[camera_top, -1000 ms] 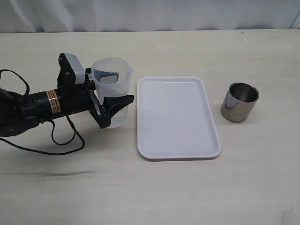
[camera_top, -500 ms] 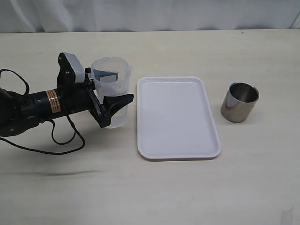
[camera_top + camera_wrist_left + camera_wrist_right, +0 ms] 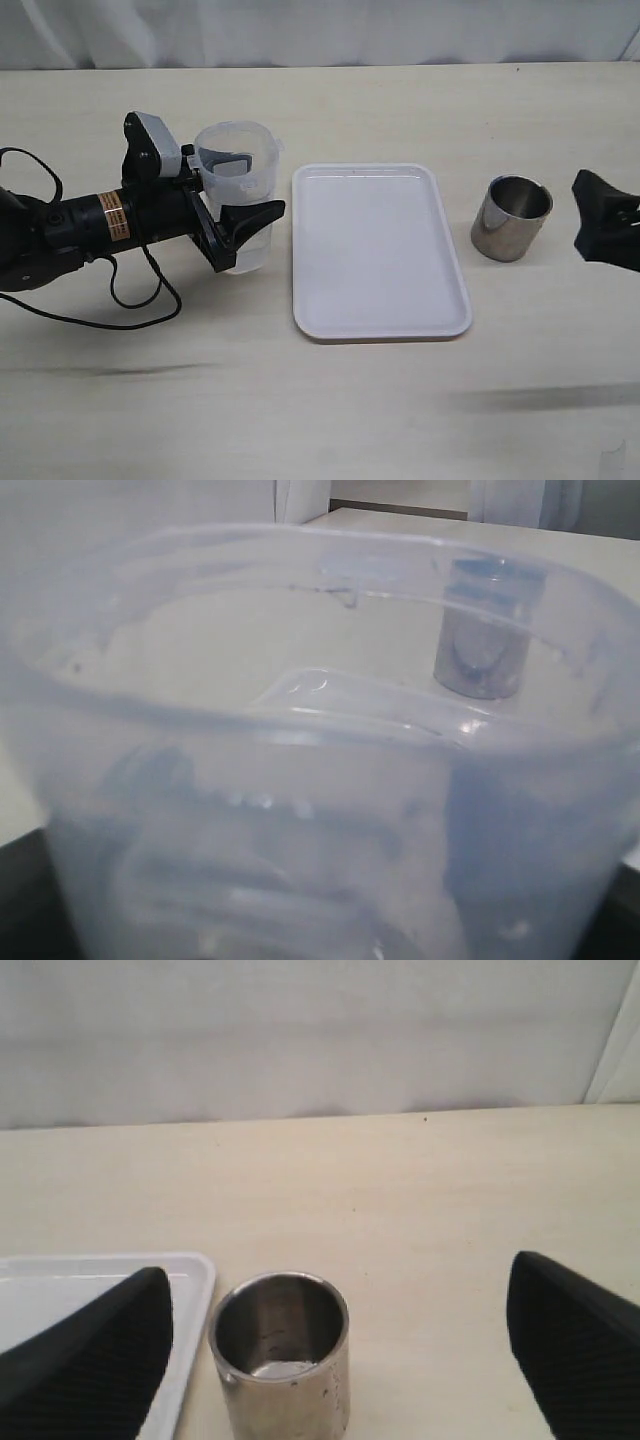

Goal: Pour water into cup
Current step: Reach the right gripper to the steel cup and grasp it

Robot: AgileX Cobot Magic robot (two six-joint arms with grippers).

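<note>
1. Since half a second ago, when only the cup stood right of the tray (image 3: 380, 300), the right claw (image 3: 584, 216) has come in from the far-right edge. Its jaws are spread wide and empty, mouth facing the cup (image 3: 511, 218).
2. Cup: upright on the table (image 3: 350, 400), just right of the tray and not touching it. The right claw stops short of it, no contact. In the right wrist view the cup sits left of centre ahead of the two fingers, not yet between them.
3. Left claw (image 3: 222, 198): no change. It sits just left of the tray, clamped on the beaker (image 3: 236, 190), one finger across the near wall and the other behind. The beaker is upright and looks to be resting on the table.
4. My read: the right arm is lining up to take or steady the cup, and the pour hasn't started. Beaker and cup have the whole tray between them, so one of them has to travel first.
5. Hard to see:
   - The right arm is cut off at the frame edge, only the fingers show.
   - Water: can't make out any level. The left wrist view is filled by blurred beaker wall, with the cup a smear through it.
   - The cup floor shows a bright patch in the right wrist view. Reflection or liquid, can't tell.
   - The left claw's far finger is mostly behind the beaker, so contact on that side is my inference.
</note>
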